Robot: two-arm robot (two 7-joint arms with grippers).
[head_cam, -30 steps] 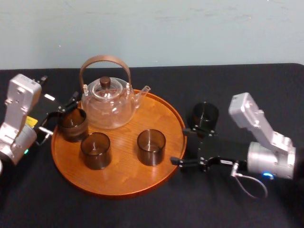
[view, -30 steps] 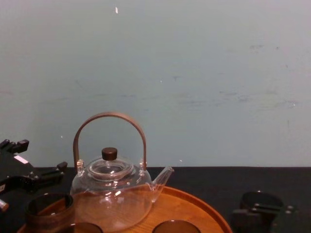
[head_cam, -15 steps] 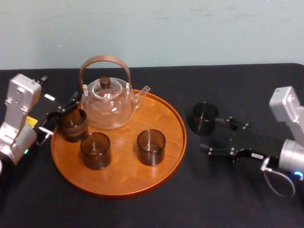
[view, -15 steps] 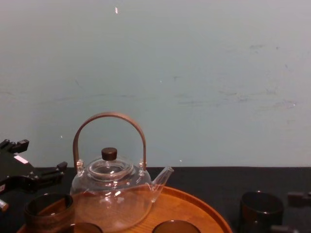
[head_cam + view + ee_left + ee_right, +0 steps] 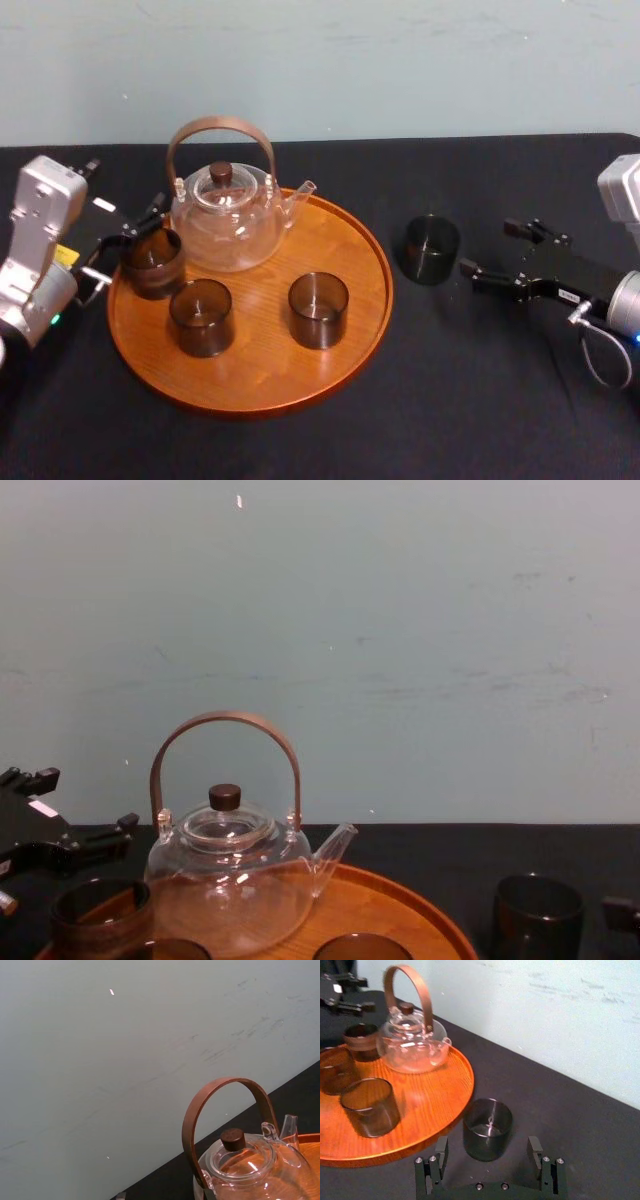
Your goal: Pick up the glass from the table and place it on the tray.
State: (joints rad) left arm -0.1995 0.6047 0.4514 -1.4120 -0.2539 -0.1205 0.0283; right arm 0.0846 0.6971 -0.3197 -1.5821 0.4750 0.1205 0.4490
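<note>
Head view shows the glass (image 5: 431, 249) standing upright on the table (image 5: 300, 445), on the black cloth just beside the right rim of the tray (image 5: 262, 362) but not on it. The right gripper (image 5: 488, 247) is low over the table on the right side of this glass, with its two fingers spread wide and pointing toward it. The fingers do not touch the glass, and a small gap of cloth is between the nearer fingertip and the glass wall. From the right wrist view the glass is centred in front of the opening, slightly ahead of the fingertips. On the tray stand a clear teapot (image 5: 226, 225) with a brown arched handle and three dark glasses: one at the left rim (image 5: 152, 262) and two in the middle, the left one (image 5: 201, 316) and the right one (image 5: 318, 309). The left gripper (image 5: 128, 228) is at the left edge of the tray, just behind the glass at the rim, with its fingers apart and holding nothing.
</note>
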